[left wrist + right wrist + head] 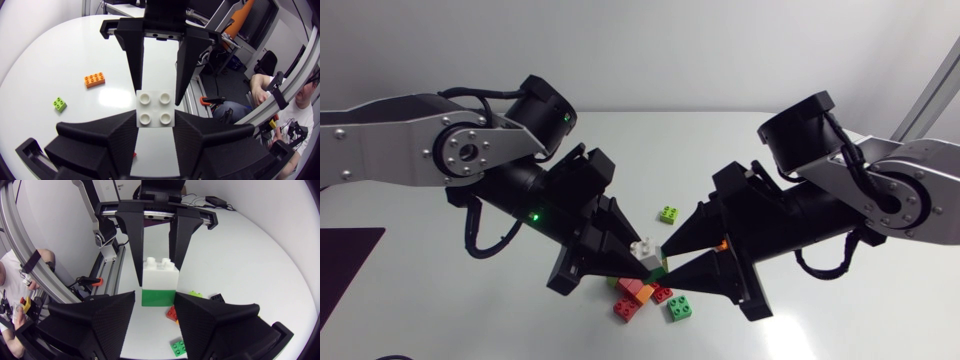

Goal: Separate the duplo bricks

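Hidden and hard to make out:
- In the left wrist view the white brick (160, 272) fully covers the green brick (158, 298) beneath it. Only its four studs show.
- From above, both sets of fingers cover most of the stack. A white corner and a sliver of green show.
- The orange brick (722, 243) is mostly tucked behind the right gripper's fingers in the head view. It shows whole in the left wrist view.
- A small dark piece (217, 298) lies by the loose cluster. I cannot tell what it is.

Stack: white on green, joined, mid-table between the two arms. It appears clear of the table (470, 320).
- The left gripper (634, 256) is clenched on the white brick, one finger on each side.
- The right gripper (668, 260) reaches around the green brick from the opposite side. One finger shows a gap to the brick.

Around the stack:
- The lime brick (668, 213) sits beyond the grippers, well apart from the rest.
- A cluster lies under the fingertips: red bricks (628, 306), a second green piece (680, 309) and a pinkish piece (642, 291). Some are partly screened by the fingers.
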Tool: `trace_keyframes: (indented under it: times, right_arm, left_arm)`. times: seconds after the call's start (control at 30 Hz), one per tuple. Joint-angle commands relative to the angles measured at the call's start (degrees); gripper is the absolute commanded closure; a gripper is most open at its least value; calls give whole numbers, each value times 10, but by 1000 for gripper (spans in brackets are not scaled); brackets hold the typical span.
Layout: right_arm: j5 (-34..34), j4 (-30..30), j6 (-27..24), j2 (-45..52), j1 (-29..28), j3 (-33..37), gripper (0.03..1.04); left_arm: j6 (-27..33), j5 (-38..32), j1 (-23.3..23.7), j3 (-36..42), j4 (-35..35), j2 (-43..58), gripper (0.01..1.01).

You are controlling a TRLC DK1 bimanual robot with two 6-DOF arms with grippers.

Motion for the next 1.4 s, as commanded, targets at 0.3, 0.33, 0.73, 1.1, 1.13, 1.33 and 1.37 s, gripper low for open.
trace_keyframes:
  times: [0.3,0.33,0.73,1.1,1.13,1.33,1.37]
  right_arm:
    - [-21,7,12,15,16,-16,766]
    - [-22,6,12,15,16,-16,767]
    - [-21,9,7,9,11,-22,769]
    - [-15,15,2,10,7,-32,769]
    - [-15,15,2,9,7,-33,769]
    - [-14,16,3,4,6,-32,769]
    - [-13,16,3,3,6,-32,769]
  left_arm:
    - [17,7,8,6,-2,3,733]
    - [17,7,8,6,-2,3,733]
    - [15,9,29,30,-18,4,389]
    - [19,29,34,49,-40,16,389]
    - [19,30,34,49,-40,17,390]
    - [31,32,30,48,-51,26,395]
    - [32,33,29,48,-54,26,395]
